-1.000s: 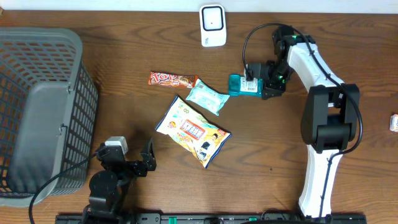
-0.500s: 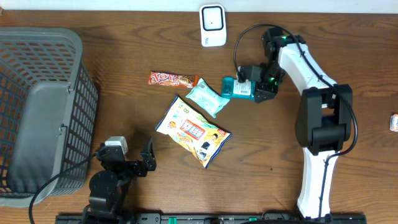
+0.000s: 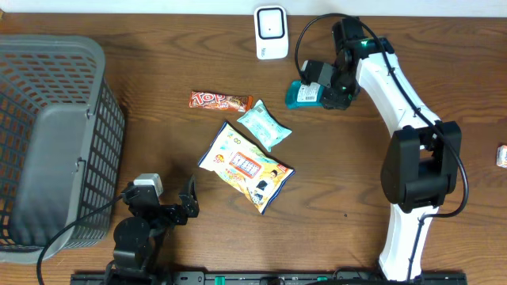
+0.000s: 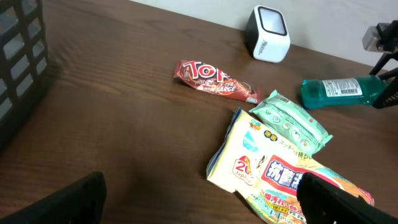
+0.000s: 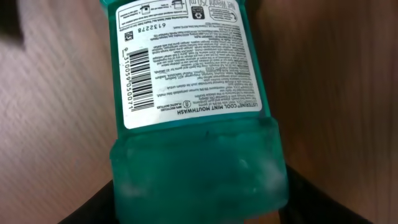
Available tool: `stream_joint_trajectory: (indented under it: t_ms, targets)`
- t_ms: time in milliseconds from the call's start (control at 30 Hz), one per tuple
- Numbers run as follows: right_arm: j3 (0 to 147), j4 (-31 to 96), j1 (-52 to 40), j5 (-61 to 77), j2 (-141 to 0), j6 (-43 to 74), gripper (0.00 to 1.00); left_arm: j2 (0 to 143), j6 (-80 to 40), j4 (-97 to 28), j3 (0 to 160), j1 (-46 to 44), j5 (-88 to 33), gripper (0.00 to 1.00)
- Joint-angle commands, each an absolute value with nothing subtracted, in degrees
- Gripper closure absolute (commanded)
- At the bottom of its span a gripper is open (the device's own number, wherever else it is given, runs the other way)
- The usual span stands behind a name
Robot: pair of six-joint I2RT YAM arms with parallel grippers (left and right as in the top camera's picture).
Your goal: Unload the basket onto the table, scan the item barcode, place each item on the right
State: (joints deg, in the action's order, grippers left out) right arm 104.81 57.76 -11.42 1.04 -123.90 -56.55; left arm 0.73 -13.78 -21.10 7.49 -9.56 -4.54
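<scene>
Since a second ago my right arm has swung up and to the left, carrying the mouthwash bottle (image 3: pixel 302 95) away from the snacks and nearer the scanner (image 3: pixel 270 32). The right pincer (image 3: pixel 323 89) is clamped on one end of the teal bottle, which lies sideways just right of and below the scanner, not touching it. On the right wrist view the barcode (image 5: pixel 138 81) runs along the left edge of the white label, facing that camera. I cannot tell whether the bottle clears the worktop (image 3: pixel 356 198). My left pincer (image 3: pixel 170 208) sits wide apart and empty at the near edge, beside the basket (image 3: pixel 47 55). A chocolate bar (image 3: pixel 220 100), a mint-green packet (image 3: pixel 264 123) and a yellow snack bag (image 3: pixel 245 166) lie mid-worktop.
</scene>
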Motion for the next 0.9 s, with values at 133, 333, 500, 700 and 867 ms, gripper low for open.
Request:
stream_joint_trajectory:
  t_ms: [133,333,500,700,867]
  targets:
    - [105.21,53.45,-12.73,0.97,-121.49,-46.41,0.93,0.67,-14.5,-22.28,6.63,-9.78,-4.21,0.02]
    - [105.23,52.07,-13.91,0.95,-120.66,-41.93,0.94,0.67,-14.48,-22.28,6.63,-9.78,-4.23,0.02]
    - [105.23,54.35,-15.0,0.99,-117.47,-37.78,0.93,0.67,-14.48,-22.28,6.63,-9.78,-4.21,0.02]
    - [105.23,55.88,-16.21,1.39,-113.1,-30.28,0.93,0.67,-14.48,-22.28,6.63,-9.78,-4.23,0.02]
    - [105.21,57.63,-16.49,12.6,-111.26,-29.65,0.76,0.67,-14.48,-22.28,6.63,-9.78,-4.21,0.02]
